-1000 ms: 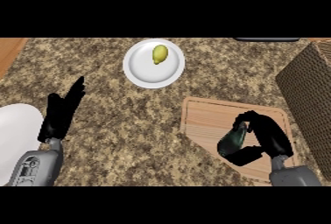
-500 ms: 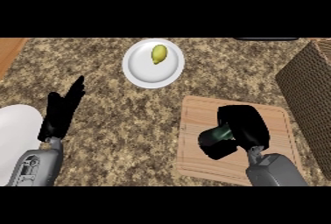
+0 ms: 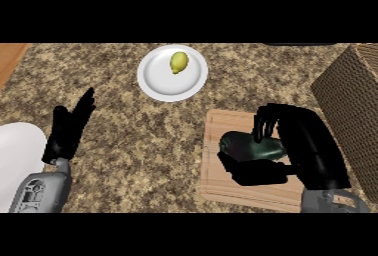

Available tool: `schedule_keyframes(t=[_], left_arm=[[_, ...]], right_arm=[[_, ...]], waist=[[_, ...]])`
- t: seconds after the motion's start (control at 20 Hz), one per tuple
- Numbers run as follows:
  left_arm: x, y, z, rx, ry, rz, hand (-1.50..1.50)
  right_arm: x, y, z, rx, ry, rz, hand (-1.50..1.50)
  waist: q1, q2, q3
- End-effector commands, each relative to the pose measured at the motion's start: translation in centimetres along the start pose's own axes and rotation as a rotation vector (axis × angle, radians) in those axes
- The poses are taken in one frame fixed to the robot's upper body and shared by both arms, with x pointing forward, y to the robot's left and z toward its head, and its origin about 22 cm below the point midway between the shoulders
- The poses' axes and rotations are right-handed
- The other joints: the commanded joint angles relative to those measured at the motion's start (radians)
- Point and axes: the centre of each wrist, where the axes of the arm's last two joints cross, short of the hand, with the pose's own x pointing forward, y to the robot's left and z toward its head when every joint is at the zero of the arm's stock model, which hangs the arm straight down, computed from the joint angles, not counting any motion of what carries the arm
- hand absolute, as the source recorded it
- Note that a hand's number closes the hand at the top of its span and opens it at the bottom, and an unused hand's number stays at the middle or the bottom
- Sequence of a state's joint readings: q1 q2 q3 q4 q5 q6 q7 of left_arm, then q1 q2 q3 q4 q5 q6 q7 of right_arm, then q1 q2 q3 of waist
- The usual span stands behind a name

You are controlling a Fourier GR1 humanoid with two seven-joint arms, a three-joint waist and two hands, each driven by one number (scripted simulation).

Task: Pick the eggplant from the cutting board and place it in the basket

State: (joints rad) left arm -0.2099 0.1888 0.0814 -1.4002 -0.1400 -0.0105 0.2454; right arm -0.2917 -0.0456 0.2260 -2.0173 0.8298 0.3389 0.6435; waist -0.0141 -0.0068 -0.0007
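- We see a speckled brown stone counter [image 3: 133, 145].
- A white plate [image 3: 159, 82] sits on it near the far edge.
- A wooden cutting board [image 3: 221, 185] lies toward our right.
- A woven basket [image 3: 354, 100] stands at the right edge.

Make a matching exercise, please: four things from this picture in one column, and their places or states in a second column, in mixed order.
Things:
1. eggplant
2. white plate
3. left hand
4. basket

Places or states:
A. open, fingers straight, resting at the view's left
B. at the right edge of the counter
C. above the cutting board, right hand curled round it
D. holds a small yellow-green item

Pairs: 1-C, 2-D, 3-A, 4-B
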Motion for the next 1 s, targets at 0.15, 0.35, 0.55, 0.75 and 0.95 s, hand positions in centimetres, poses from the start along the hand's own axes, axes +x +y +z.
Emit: schedule_keyframes(t=[0.15,0.35,0.55,0.75,0.95], left_arm=[[-0.5,-0.2,-0.4,0.004,-0.003,0.003,0.00],[0.7,0.0,0.6,-0.013,-0.015,-0.016,0.00],[-0.1,0.0,-0.3,-0.003,-0.005,0.021,0.00],[0.0,-0.5,0.1,-0.020,-0.005,0.000,0.00],[-0.4,-0.3,0.2,-0.031,0.003,0.001,0.00]], right_arm=[[4.5,-8.6,2.8,-0.199,-0.023,-0.127,1.50],[6.1,-12.2,2.5,-0.253,0.005,-0.159,1.50],[7.0,-15.5,2.0,-0.276,0.017,-0.160,1.50],[7.3,-19.2,-0.9,-0.356,0.096,-0.133,1.50],[5.7,-19.7,-2.7,-0.346,0.191,0.119,1.50]], waist=[[0.004,0.003,-0.001],[0.015,0.000,0.000],[0.002,-0.001,-0.001],[0.009,0.000,-0.001],[0.009,0.002,-0.001]])
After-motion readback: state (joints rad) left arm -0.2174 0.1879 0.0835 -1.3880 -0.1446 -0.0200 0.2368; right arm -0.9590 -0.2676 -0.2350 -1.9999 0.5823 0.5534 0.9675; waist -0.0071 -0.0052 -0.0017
